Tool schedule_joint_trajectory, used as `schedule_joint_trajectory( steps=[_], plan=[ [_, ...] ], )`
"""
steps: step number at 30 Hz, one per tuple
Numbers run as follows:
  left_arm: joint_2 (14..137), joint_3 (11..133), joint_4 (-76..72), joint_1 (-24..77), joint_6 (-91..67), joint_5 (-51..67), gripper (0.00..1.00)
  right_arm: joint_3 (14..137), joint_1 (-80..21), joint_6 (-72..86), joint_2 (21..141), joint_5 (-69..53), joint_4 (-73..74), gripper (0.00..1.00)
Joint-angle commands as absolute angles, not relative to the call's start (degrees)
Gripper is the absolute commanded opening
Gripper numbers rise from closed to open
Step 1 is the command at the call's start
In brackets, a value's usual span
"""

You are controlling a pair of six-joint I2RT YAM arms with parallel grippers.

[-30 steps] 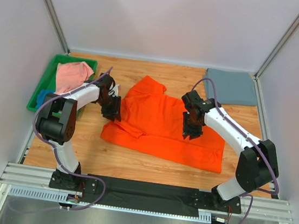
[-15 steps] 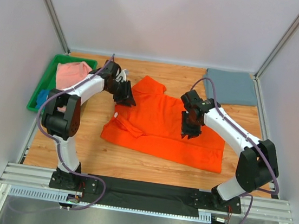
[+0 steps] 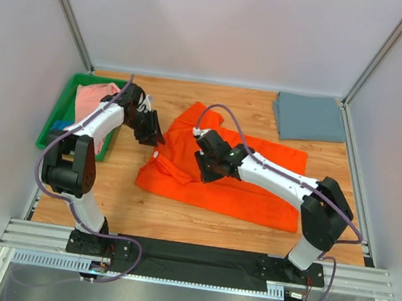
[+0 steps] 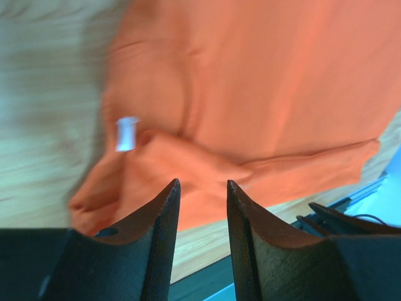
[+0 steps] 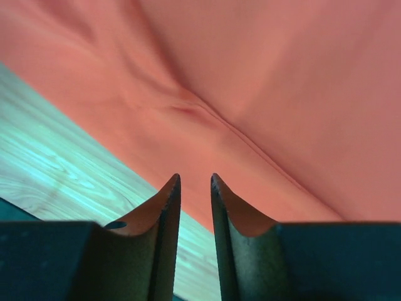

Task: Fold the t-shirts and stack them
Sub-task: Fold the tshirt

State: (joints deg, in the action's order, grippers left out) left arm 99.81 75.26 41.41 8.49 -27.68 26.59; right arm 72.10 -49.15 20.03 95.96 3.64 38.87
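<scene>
On the light wooden tabletop (image 3: pixel 107 198), the bright orange short-sleeved cloth t-shirt (image 3: pixel 267 150) lies spread across the middle. Bare wood runs along its near hem and its left side. Its far right corner comes near the folded slate grey-blue t-shirt (image 3: pixel 309 117), which sits in the far right corner against the white wall panels. At the left edge, the green plastic tray (image 3: pixel 96 79) holds a crumpled salmon pink t-shirt (image 3: pixel 91 97) and a scrap of blue cloth (image 3: pixel 58 128).

The left gripper (image 3: pixel 155 137) hangs over the orange shirt's left edge, just beside the tray. Its jaws are moderately apart and nothing is between them. The right arm reaches across the shirt, so the right gripper (image 3: pixel 204 168) sits over the left half. Its jaws are only a narrow slit apart, and they too are empty.

The left wrist view shows a small white label (image 4: pixel 127 133) beside rumpled folds at the shirt's edge, with wood beyond. In the top view the label is only a speck. The right wrist view shows a seam ridge running diagonally through the orange cloth, with a wedge of bare wood at lower left. From above, the arm leaves that stretch in view.
</scene>
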Motion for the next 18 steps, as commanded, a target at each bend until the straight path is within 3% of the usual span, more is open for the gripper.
schedule_joint_trajectory(
  steps=[1, 18],
  plan=[
    [99.5, 72.6, 42.7, 5.5, -23.3, 27.0, 0.43, 75.3, -53.0, 13.9, 99.7, 6.8, 28.0, 0.25],
    [105.6, 70.8, 39.7, 1.9, -24.1, 34.1, 0.43, 83.0, -60.6, 6.6, 112.9, 9.8, 25.2, 0.29]
  ],
)
